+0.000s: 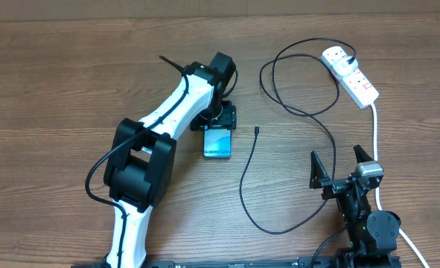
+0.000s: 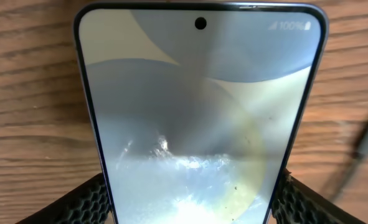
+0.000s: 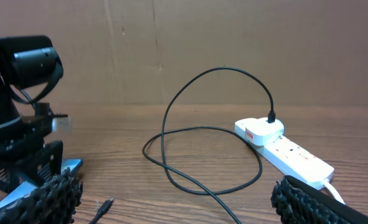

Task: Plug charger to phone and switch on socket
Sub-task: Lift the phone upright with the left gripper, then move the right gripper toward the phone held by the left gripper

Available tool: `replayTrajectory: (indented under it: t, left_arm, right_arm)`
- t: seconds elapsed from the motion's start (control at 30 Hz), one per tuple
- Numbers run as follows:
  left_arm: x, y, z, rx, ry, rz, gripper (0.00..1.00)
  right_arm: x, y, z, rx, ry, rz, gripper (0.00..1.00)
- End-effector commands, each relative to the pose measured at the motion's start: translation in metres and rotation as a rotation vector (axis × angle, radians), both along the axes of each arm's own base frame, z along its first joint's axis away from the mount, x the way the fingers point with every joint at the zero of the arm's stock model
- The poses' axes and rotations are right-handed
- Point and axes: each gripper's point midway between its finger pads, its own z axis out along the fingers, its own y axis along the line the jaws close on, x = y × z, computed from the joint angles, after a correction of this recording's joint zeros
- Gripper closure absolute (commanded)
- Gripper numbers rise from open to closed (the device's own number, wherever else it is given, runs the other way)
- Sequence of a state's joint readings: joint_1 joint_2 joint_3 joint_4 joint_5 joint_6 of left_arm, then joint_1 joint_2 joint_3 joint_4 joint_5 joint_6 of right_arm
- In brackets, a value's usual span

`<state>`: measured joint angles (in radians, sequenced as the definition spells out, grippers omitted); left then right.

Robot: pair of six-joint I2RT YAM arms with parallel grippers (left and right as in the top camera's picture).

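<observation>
Table [image 1: 48, 67] of brown wood carries everything. Across it reaches the left arm [image 1: 167, 112], white and black, its bulk hiding part of that side from overhead. At its end the left gripper [image 1: 220, 125] sits over the far end of the phone [image 1: 218, 144]. Its fingers [image 2: 87, 202] are set wide and astride the long edges. In the wrist view they lie hard against or just beside those edges, and I cannot tell whether they press. Near the front edge the right gripper [image 1: 337, 160] waits, spread to its widest and empty.

The socket [image 1: 351, 74] lies at the far right, the charger's plug end seated in it. Its thick white cord [image 1: 374, 126] runs close past the right gripper, to the right of it, so a reach for the switch could snag it and drag the strip.

The phone lies flat near the middle, screen lit. A loose or skewed hold would likely let so slim a thing slide or turn on the smooth wood once the plug is pushed at it.

The charger [image 1: 242, 182] loops slackly between socket and phone. Its connector tip [image 1: 257, 131] lies free just right of the phone — not inserted. Small and flat on the wood, it may be pinched crooked or missed, and the slack could tug it aside.
</observation>
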<state>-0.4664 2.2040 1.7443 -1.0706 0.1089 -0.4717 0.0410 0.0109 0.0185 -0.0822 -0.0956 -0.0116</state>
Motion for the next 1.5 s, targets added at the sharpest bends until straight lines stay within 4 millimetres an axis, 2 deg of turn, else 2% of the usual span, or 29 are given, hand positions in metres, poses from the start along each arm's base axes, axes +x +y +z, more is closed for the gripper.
replayTrajectory:
  t: [0.0,0.17,0.3,0.43,0.47,0.7,0.93,1.07,1.47]
  left_arm:
    - [0.007,-0.017,0.024,-0.201,0.057,0.053,0.26]
    - [0.008,-0.026,0.053,-0.529,0.189,0.131,0.28]
    - [0.018,-0.021,0.085,-0.779,0.263,0.204,0.32]
    - [0.024,-0.013,0.110,-0.938,0.341,0.292,0.32]
    - [0.027,-0.010,0.121,-1.007,0.374,0.324,0.31]
    - [0.034,0.000,0.164,-1.238,0.534,0.434,0.30]
    - [0.035,0.002,0.175,-1.273,0.637,0.508,0.29]
    - [0.034,0.001,0.186,-1.325,0.696,0.518,0.32]
    - [0.034,0.001,0.187,-1.326,0.712,0.529,0.32]
  right_arm:
    - [0.000,-0.001,-0.002,-0.005,-0.003,-0.009,0.00]
    - [0.000,-0.001,-0.002,-0.005,-0.003,-0.009,0.00]
    - [0.000,-0.001,-0.002,-0.005,-0.003,-0.009,0.00]
    - [0.000,-0.001,-0.002,-0.005,-0.003,-0.009,0.00]
    - [0.000,-0.001,-0.002,-0.005,-0.003,-0.009,0.00]
    - [0.000,-0.001,-0.002,-0.005,-0.003,-0.009,0.00]
    - [0.000,-0.001,-0.002,-0.005,-0.003,-0.009,0.00]
    - [0.000,-0.001,-0.002,-0.005,-0.003,-0.009,0.00]
    - [0.000,-0.001,-0.002,-0.005,-0.003,-0.010,0.00]
